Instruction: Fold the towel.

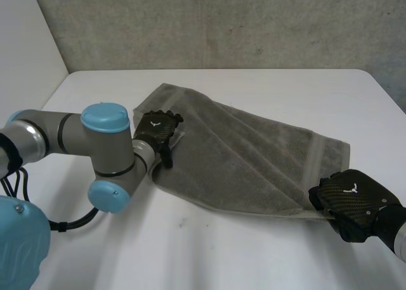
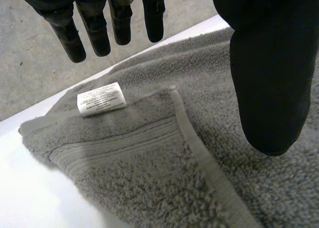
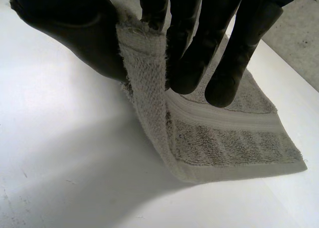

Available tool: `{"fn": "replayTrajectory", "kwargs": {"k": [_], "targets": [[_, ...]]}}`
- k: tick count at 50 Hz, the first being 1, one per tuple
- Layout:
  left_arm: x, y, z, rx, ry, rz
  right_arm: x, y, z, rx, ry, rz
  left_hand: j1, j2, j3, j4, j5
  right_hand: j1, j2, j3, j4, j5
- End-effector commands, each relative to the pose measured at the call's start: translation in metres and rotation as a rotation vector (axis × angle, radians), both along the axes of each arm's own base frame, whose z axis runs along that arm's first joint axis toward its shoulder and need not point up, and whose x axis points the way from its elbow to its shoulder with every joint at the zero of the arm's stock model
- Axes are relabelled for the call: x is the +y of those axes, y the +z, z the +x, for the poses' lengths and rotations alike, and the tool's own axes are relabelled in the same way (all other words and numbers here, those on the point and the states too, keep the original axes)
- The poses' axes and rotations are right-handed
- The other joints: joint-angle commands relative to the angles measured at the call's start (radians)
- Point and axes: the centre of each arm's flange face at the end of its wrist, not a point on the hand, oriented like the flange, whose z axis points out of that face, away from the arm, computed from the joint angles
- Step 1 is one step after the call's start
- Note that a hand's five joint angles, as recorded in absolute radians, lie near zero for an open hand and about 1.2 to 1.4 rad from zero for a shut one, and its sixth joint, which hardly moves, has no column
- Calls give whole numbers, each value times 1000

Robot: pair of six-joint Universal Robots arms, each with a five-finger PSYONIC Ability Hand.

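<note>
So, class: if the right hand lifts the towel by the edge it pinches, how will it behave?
Probably floppy: the towel bends limply where the right hand pinches it. Its looped pile looks grippy, so slipping seems unlikely. The folded corner by the label may flop open.

Left arm [image 1: 76,134] was bent at the elbow; left hand [image 1: 158,132] faced palm-down, fingers straight, thumb apart. Right hand [image 1: 352,201] pinched the towel [image 1: 254,157] edge between thumb and fingers.
</note>
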Motion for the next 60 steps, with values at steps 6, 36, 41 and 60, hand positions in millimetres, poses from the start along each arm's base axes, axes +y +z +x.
{"fn": "replayTrajectory", "kwargs": {"k": [6, 36, 41, 60], "targets": [[-22, -5, 21, -127, 174, -69, -16, 5, -14, 2, -66, -27, 54, 61, 60, 59, 59, 61, 54, 52, 55, 28], [45, 74, 90, -79, 201, -183, -46, 41, -6, -40, -50, -130, 13, 20, 19, 18, 18, 61, 54, 52, 55, 28], [56, 67, 82, -68, 87, -158, -53, 71, -1, -117, -65, -197, 25, 32, 30, 30, 30, 61, 54, 52, 55, 28], [67, 27, 60, 12, 17, 42, -42, 176, 23, -298, -14, -347, 16, 23, 22, 21, 21, 61, 54, 52, 55, 28]]}}
